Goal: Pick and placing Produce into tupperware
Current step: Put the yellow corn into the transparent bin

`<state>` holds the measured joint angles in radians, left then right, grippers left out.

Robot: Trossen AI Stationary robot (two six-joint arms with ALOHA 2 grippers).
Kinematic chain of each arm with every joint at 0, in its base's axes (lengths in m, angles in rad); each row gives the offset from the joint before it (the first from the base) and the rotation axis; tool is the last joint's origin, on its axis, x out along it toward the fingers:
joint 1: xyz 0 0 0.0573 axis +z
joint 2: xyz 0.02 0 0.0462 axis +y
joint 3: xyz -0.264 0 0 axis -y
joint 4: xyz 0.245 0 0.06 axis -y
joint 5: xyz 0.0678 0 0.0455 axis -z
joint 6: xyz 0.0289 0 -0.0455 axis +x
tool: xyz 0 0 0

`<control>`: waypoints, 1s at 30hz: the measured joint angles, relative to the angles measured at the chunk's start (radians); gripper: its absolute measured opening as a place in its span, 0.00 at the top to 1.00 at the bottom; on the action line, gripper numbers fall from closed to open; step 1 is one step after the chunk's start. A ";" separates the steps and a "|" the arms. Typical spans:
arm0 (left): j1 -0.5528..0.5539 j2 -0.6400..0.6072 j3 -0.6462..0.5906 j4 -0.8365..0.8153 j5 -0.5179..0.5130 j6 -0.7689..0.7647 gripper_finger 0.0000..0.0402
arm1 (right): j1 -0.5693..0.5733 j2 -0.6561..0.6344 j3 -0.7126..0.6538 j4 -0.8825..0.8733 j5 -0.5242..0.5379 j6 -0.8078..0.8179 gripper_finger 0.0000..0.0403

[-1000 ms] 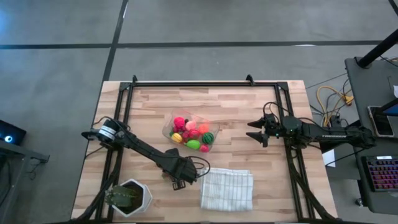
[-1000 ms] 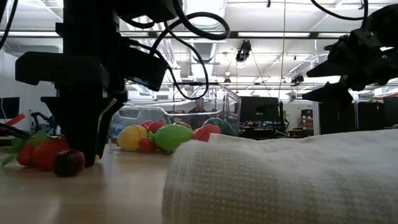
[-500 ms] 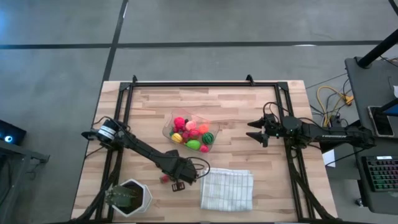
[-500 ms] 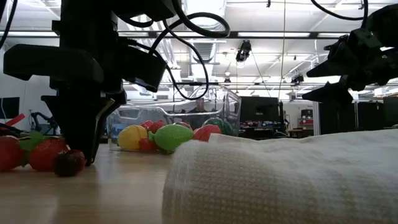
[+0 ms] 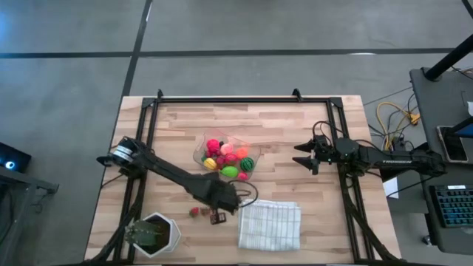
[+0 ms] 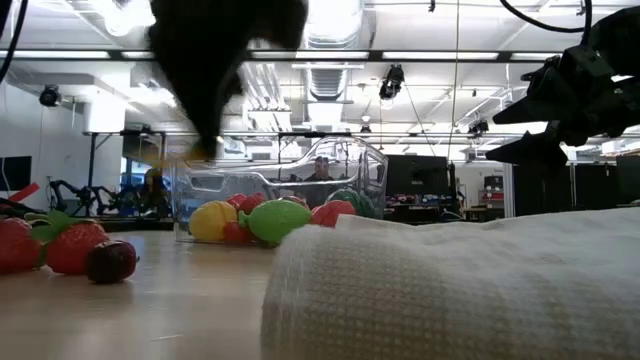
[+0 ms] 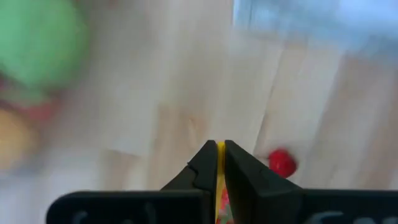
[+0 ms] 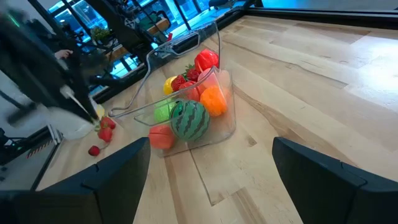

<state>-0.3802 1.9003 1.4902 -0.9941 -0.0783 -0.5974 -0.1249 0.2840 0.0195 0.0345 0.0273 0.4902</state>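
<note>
**Now a small yellow piece is pinched**

Up close, the left gripper (image 7: 220,152) has its fingers squeezed tight on something thin and yellow, most likely a bit of produce, though it is too small to name. It hangs above the desk (image 5: 295,133), between the tupperware (image 5: 225,155) and the white cloth (image 5: 270,224).

The right gripper (image 5: 301,157) waits well off to the side with its fingers spread, holding nothing.

Most produce (image 8: 188,120) already sits in the tupperware. A few red berries (image 6: 110,260) lie loose on the desk near the left fingers, so they are left to do.
</note>
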 joint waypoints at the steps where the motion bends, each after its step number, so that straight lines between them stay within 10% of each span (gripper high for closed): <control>1: 0.009 -0.017 0.045 -0.026 -0.036 0.024 1.00 | 0.000 0.000 0.000 0.000 0.000 0.000 0.18; 9: 0.165 -0.148 0.353 -0.041 -0.567 0.207 1.00 | 0.000 0.000 0.000 0.000 0.000 0.000 0.18; 19: 0.371 -0.167 0.239 0.026 -0.293 0.202 1.00 | 0.000 0.000 0.000 0.000 0.000 0.000 0.18; 30: 0.438 -0.167 0.124 0.043 -0.285 0.022 0.77 | 0.000 0.000 0.000 0.000 0.000 0.000 0.18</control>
<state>0.0582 1.7332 1.6138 -0.9508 -0.3630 -0.5750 -0.1249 0.2840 0.0196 0.0345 0.0276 0.4900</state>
